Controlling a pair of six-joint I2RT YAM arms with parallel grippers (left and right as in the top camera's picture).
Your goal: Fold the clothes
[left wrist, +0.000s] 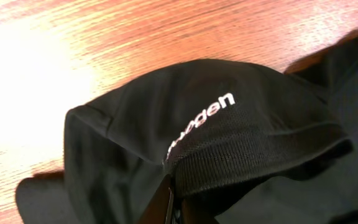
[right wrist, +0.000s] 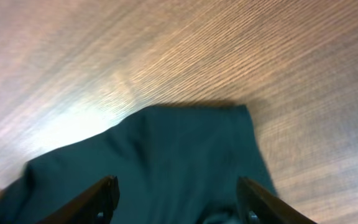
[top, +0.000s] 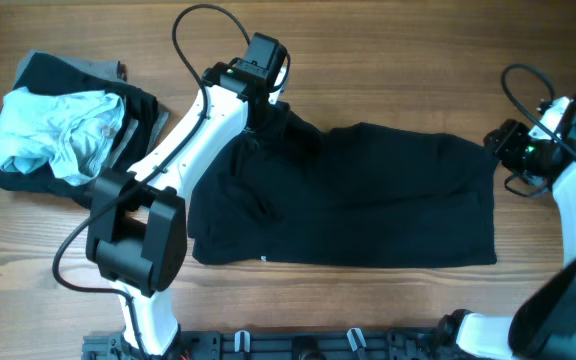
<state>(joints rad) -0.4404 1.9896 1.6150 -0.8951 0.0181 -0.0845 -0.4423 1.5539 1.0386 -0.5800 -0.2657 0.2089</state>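
A large black garment [top: 348,200] lies spread flat across the middle of the table, a small white tag [top: 263,259] at its front edge. My left gripper [top: 266,112] is at its far left corner. In the left wrist view that gripper [left wrist: 174,200] is shut on a ribbed black edge [left wrist: 253,155] bearing white print [left wrist: 204,118], and the fabric is lifted into a fold. My right gripper [top: 500,145] is at the garment's far right corner. It stands open [right wrist: 178,186] just above that corner [right wrist: 185,149], the cloth showing between its fingers [right wrist: 107,190].
A pile of other clothes sits at the far left: a crumpled light blue piece [top: 53,130] on top of black and grey ones [top: 138,105]. Bare wooden table [top: 388,60] surrounds the garment. The left arm [top: 183,140] stretches across from the front.
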